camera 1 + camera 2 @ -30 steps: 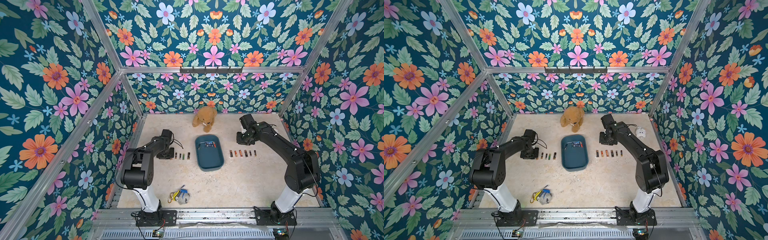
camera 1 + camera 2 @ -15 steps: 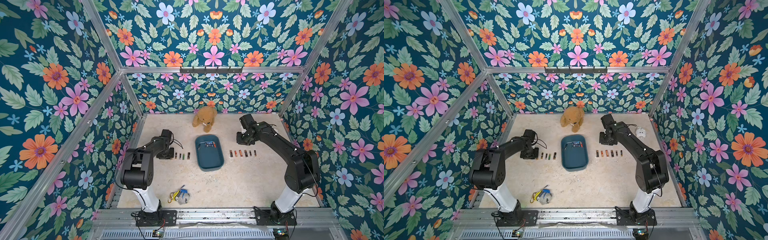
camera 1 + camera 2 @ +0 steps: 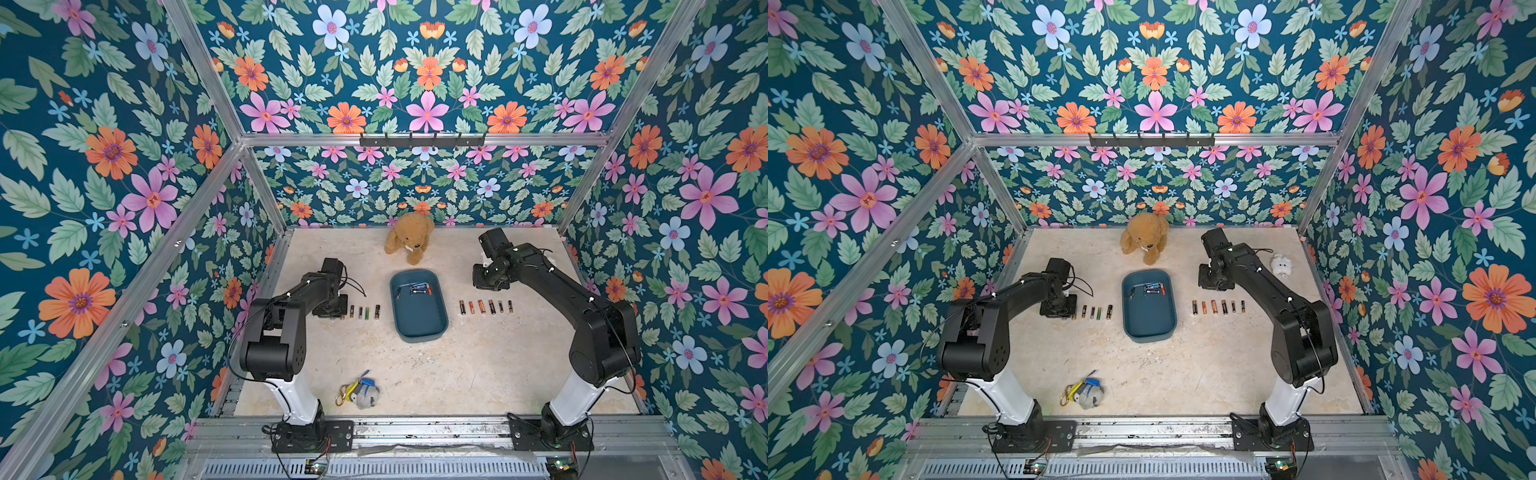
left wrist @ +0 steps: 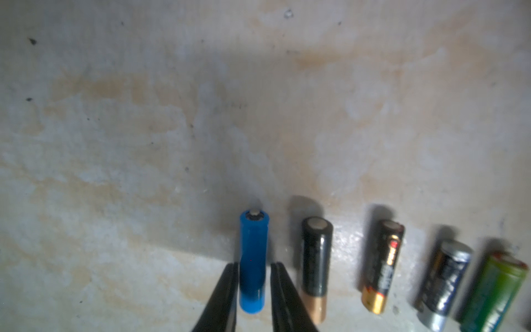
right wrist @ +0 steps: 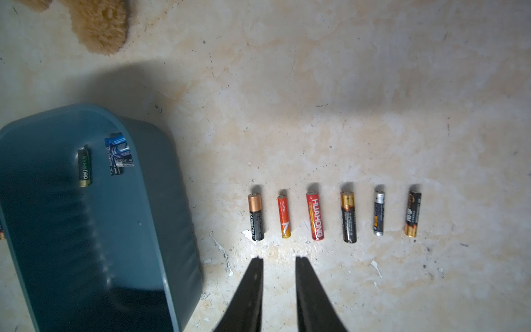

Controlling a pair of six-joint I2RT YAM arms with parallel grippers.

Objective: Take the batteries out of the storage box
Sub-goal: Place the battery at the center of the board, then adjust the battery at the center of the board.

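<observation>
The dark teal storage box (image 3: 419,326) (image 3: 1148,322) lies mid-table with a few batteries (image 3: 417,288) (image 3: 1152,288) at its far end; the right wrist view shows a green one (image 5: 84,168) and blue ones (image 5: 119,153) in the box (image 5: 86,244). Rows of batteries lie on the table left (image 3: 364,312) and right (image 3: 484,306) (image 5: 316,215) of the box. My left gripper (image 4: 254,266) is low at the left row's outer end, open, its jaws straddling a blue battery (image 4: 254,241) that lies on the table. My right gripper (image 5: 279,258) hovers open and empty behind the right row.
A brown teddy bear (image 3: 409,243) sits behind the box. A keychain bundle with a yellow carabiner (image 3: 359,392) lies near the front edge. A small white plush (image 3: 1281,265) lies at the back right. Floral walls close in three sides.
Neither arm has visibly moved in the top views. The left jaws have eased apart around the blue battery.
</observation>
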